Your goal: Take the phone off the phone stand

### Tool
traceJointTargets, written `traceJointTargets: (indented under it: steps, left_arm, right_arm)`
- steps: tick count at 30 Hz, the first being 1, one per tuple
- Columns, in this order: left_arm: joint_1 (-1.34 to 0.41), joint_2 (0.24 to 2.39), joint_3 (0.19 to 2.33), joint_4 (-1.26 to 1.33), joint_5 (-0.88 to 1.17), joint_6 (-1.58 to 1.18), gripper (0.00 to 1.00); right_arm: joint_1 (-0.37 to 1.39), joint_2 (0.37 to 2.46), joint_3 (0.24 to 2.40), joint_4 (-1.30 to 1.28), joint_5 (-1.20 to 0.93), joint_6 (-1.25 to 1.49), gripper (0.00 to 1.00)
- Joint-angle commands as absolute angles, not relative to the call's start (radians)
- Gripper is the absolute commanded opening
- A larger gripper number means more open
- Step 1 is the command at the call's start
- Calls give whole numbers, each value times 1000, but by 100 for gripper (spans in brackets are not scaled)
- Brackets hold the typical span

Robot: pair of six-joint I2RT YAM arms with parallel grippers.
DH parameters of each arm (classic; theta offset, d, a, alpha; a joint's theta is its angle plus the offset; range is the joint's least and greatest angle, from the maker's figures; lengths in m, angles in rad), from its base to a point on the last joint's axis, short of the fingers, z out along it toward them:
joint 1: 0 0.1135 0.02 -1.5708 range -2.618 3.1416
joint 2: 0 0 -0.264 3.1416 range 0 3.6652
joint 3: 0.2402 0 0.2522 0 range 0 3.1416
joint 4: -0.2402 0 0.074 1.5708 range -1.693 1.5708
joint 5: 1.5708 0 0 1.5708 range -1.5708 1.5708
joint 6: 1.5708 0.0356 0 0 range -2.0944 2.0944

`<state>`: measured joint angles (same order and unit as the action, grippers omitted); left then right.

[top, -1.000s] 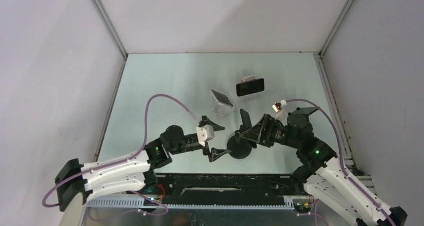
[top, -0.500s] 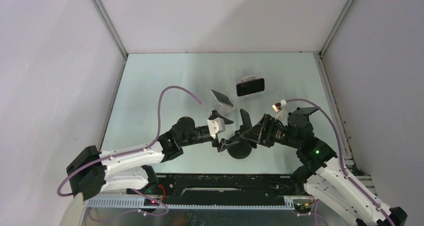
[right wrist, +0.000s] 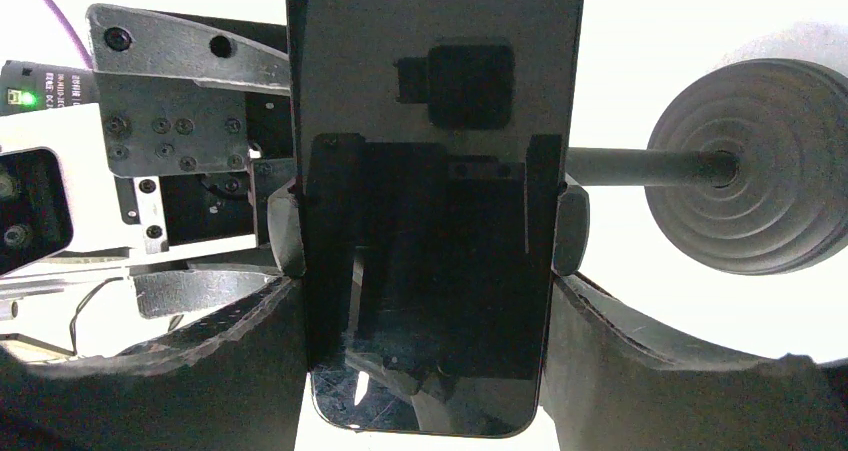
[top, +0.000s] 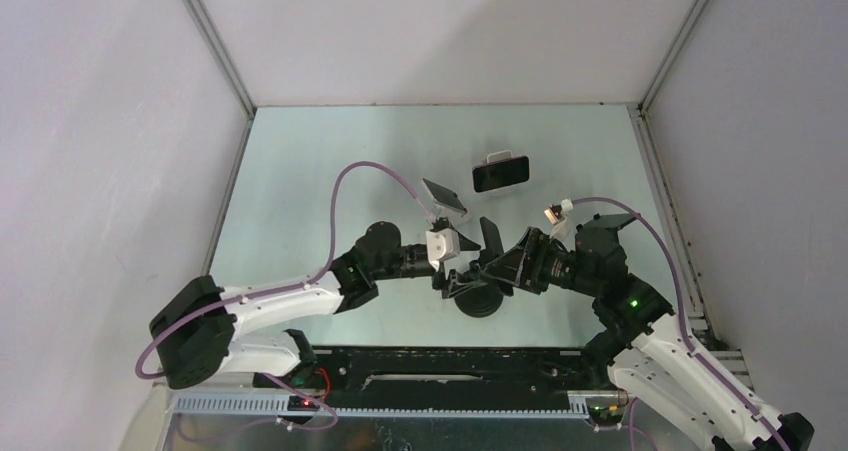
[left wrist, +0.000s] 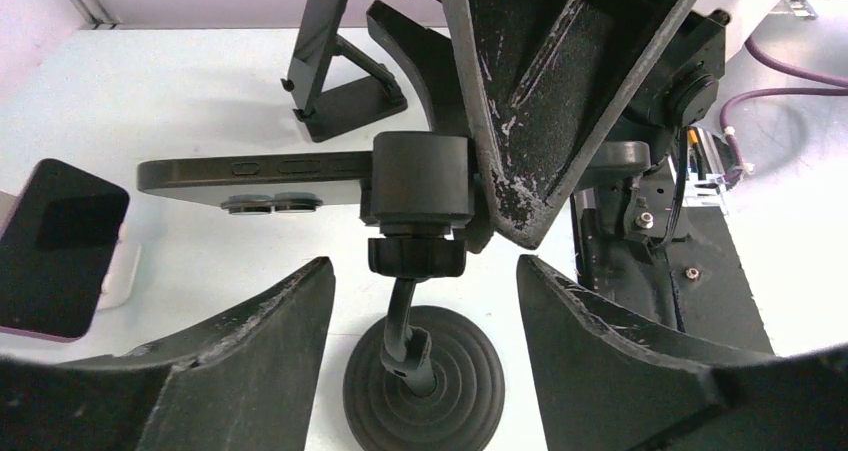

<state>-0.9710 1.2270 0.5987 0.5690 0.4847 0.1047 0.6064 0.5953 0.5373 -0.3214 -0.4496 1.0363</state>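
The black phone (right wrist: 430, 171) sits in the clamp of a black phone stand with a round base (left wrist: 424, 381). In the left wrist view the phone (left wrist: 255, 183) shows edge-on, level above the base. My right gripper (right wrist: 425, 291) is shut on the phone, one finger (right wrist: 200, 371) flush on each long edge. My left gripper (left wrist: 425, 266) is open and empty, its fingers (left wrist: 250, 371) on either side of the stand's stem, not touching it. In the top view both grippers, left (top: 458, 271) and right (top: 497, 264), meet over the stand (top: 481, 301).
A second phone on a white stand (top: 500, 174) sits further back. A third phone on a white holder (top: 444, 199) stands just behind my left gripper; the second one, with a purple edge, shows in the left wrist view (left wrist: 60, 246). A black folding stand (left wrist: 335, 61) lies beyond the phone.
My left arm has reached forward and to the right, bringing its open fingers around the stand's stem. The right gripper and the phone have not moved.
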Motion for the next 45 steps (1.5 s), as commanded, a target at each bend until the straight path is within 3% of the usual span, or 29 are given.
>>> traceJointTargets:
  steps: [1,13,23,29,32,34,36,37,40,41,45]
  left_arm:
    - [-968,1250,627,652,532,79,73]
    - [-968,1300,657,691,533,51,66]
    - [-968,1319,690,647,543,52,44]
    - [-968,1335,705,609,567,50,25]
    - [-972,1330,702,594,525,54,3]
    - [-974,1315,700,566,519,66,0]
    - [-975,1295,696,546,514,77,0]
    - [-975,1289,693,533,511,81,0]
    - [-976,1252,684,509,494,104,0]
    - [-976,1245,682,503,491,108,0]
    - [-975,1190,669,472,487,137,0]
  right_arm:
    - [609,589,534,-301,-489,1036,0]
    - [607,594,516,-283,-498,1045,0]
    - [607,593,508,-275,-504,1046,0]
    - [604,594,508,-284,-500,1043,0]
    - [603,593,508,-284,-507,1044,0]
    - [602,590,508,-288,-503,1042,6]
    - [602,588,508,-294,-498,1041,34]
    - [602,587,508,-300,-494,1040,54]
    - [601,580,508,-296,-489,1037,90]
    - [601,578,508,-287,-494,1038,97]
    - [604,561,508,-273,-494,1042,99]
